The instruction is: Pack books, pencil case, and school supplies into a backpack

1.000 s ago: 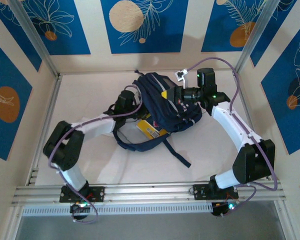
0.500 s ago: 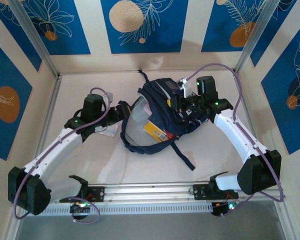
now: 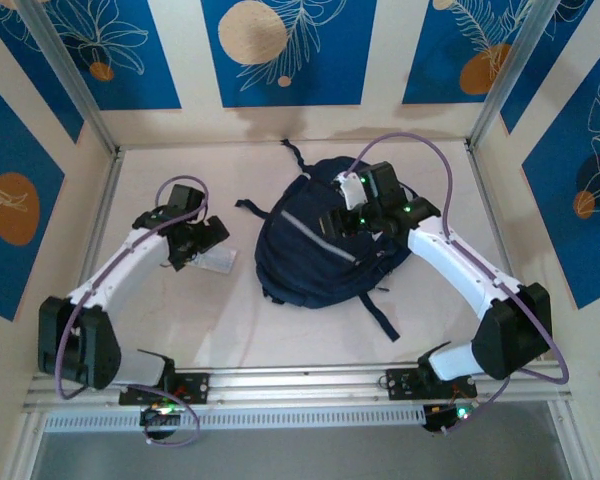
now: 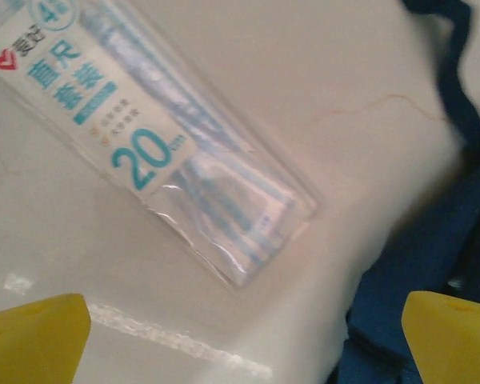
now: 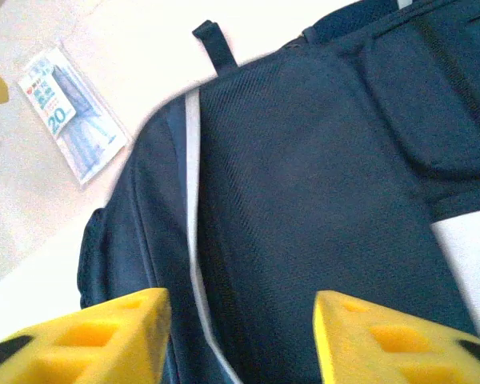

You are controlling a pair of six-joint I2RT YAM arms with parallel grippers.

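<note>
Fingers of your left gripper (image 4: 240,344) stand wide and empty, with the clear ruler packet (image 4: 184,152) flat on the table (image 3: 180,330) just ahead and the backpack (image 3: 310,255) close on their right. A shallow pinch could skid that slick packet away. Your right gripper (image 5: 240,336) hangs parted and empty over the backpack, which looks shut; free table lies to the left.

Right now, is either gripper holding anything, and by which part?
Nothing is held. The left gripper is open over the clear ruler packet; the right gripper is open above the backpack.
</note>
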